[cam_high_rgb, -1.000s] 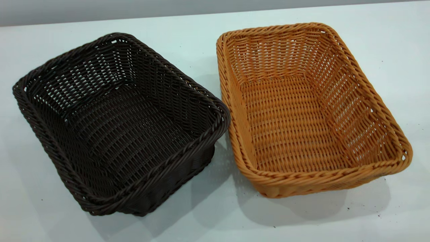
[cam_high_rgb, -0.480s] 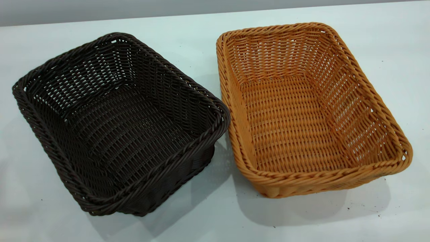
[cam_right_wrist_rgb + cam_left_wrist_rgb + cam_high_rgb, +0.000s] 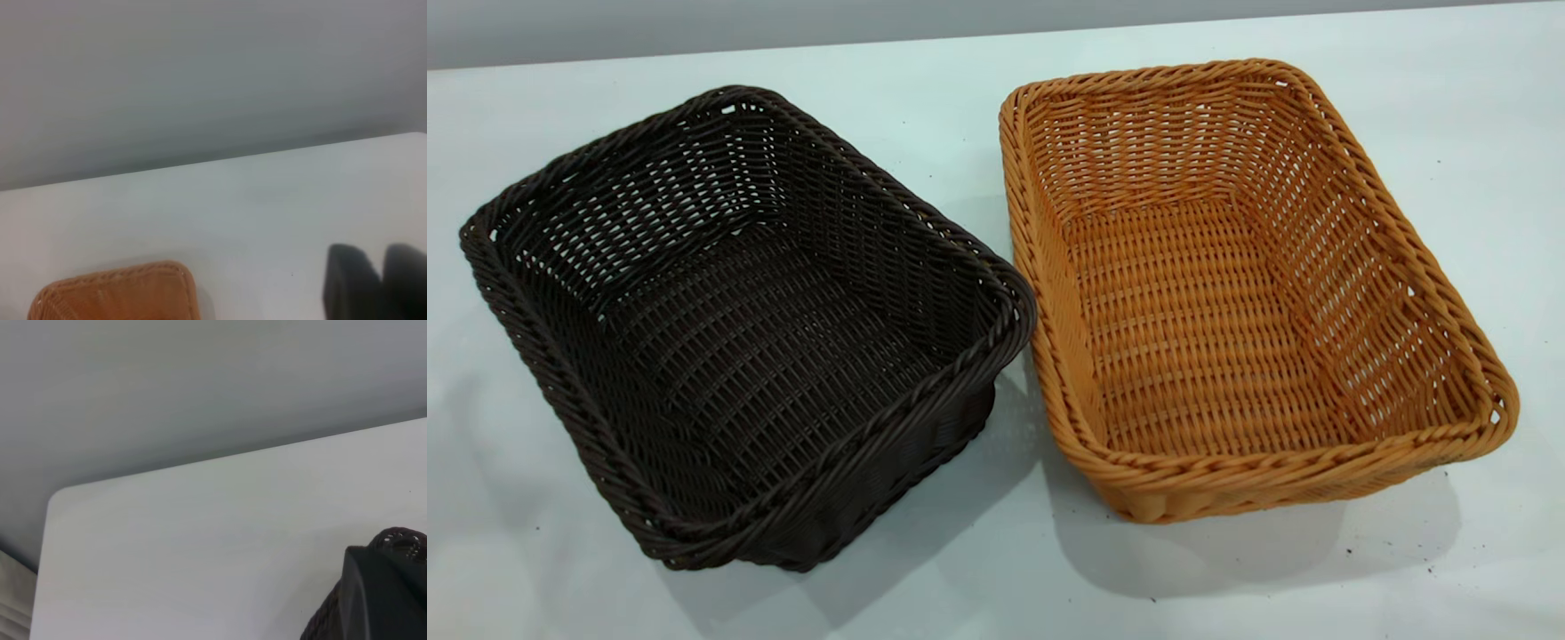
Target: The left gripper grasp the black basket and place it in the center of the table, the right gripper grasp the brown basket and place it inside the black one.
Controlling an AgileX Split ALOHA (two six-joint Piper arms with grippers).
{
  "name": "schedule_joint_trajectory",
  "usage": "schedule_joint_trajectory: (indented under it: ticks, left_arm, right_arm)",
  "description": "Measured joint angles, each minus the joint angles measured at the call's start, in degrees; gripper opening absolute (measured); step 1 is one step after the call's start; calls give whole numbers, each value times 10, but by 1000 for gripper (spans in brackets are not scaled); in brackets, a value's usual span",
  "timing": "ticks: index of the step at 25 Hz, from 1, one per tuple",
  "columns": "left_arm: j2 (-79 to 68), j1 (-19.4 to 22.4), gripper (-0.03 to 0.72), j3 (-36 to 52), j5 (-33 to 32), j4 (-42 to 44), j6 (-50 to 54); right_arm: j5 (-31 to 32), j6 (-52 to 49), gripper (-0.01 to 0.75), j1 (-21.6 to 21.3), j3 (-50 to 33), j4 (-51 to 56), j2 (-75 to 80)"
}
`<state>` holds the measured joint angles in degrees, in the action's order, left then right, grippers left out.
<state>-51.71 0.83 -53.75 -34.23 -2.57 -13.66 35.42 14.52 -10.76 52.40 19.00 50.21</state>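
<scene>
The black basket (image 3: 738, 329) sits on the left half of the white table (image 3: 978, 587), turned at an angle. The brown basket (image 3: 1227, 302) sits to its right, rims almost touching. Both are empty and upright. Neither gripper shows in the exterior view. In the left wrist view, a dark part of my left gripper (image 3: 387, 593) stands close in front of the black basket's rim (image 3: 403, 539). In the right wrist view, my right gripper (image 3: 381, 280) hovers over bare table, its two tips side by side with nothing between them, apart from the brown basket's corner (image 3: 120, 297).
A grey wall (image 3: 694, 27) runs behind the table's far edge. The left wrist view shows a rounded table corner (image 3: 57, 500) with a drop beyond it. Bare table surface lies in front of both baskets and past the brown one on the right.
</scene>
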Motion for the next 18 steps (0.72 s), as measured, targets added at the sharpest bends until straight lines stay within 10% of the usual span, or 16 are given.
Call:
schedule_joint_trajectory:
  ticks: [10, 18]
  left_arm:
    - [0, 0, 363, 0, 6, -7, 4]
    - [-1, 0, 519, 0, 9, -75, 5]
  right_arm:
    - [5, -1, 504, 0, 0, 0, 0]
    - [-1, -1, 545, 0, 0, 47, 3]
